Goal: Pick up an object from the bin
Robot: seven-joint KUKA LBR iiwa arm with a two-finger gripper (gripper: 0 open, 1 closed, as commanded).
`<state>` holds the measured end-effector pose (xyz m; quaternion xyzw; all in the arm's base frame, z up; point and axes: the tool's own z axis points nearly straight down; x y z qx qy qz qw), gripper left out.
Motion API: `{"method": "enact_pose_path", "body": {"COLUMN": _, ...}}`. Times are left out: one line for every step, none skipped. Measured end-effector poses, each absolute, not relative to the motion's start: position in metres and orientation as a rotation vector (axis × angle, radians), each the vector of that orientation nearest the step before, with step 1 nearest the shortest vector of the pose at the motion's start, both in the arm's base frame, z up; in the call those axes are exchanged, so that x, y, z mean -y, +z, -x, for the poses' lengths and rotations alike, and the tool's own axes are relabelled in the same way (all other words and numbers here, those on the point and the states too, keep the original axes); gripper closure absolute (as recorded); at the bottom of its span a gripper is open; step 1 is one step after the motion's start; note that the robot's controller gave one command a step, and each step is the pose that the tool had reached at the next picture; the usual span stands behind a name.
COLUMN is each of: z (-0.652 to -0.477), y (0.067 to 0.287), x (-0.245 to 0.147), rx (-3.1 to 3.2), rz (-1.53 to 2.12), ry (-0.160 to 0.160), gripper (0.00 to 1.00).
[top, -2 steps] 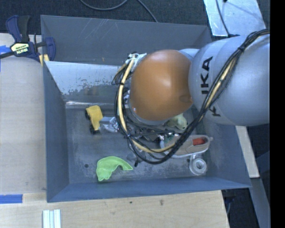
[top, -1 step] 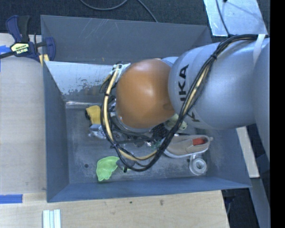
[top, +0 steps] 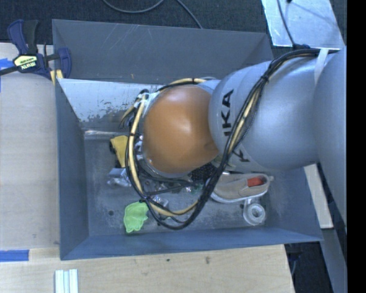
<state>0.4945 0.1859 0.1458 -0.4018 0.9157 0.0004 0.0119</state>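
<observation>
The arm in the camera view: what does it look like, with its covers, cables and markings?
The silver-grey rounded metal arm bears black KUKA lettering on its casing. A glossy orange dome-shaped cover sits at its wrist. Thin black and yellow cables loop round that cover, and a black cable bundle runs along the arm's casing.

On my screen I see a thick silver-grey metal arm (top: 293, 121), rounded, smooth and glossy. Black KUKA lettering (top: 227, 110) stands on its shell, partly covered by cables. At the arm's end sits a shiny orange dome-shaped cover (top: 174, 127). Thin black and yellow cables (top: 133, 157) loop around this dome, and a black cable bundle (top: 265, 78) crosses the grey shell.
</observation>
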Motion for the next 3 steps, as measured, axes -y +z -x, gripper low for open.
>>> {"method": "enact_pose_path", "body": {"z": -0.49, "y": 0.088, "x": -0.183, "rx": -2.722, "rz": 1.533, "ry": -0.002, "gripper": 1.0}}
{"method": "enact_pose_path", "body": {"z": -0.49, "y": 0.088, "x": -0.183, "rx": -2.723, "rz": 1.533, "ry": -0.002, "gripper": 1.0}}
{"method": "enact_pose_path", "body": {"z": -0.489, "y": 0.118, "x": -0.188, "rx": -2.729, "rz": 1.521, "ry": 0.0, "gripper": 1.0}}
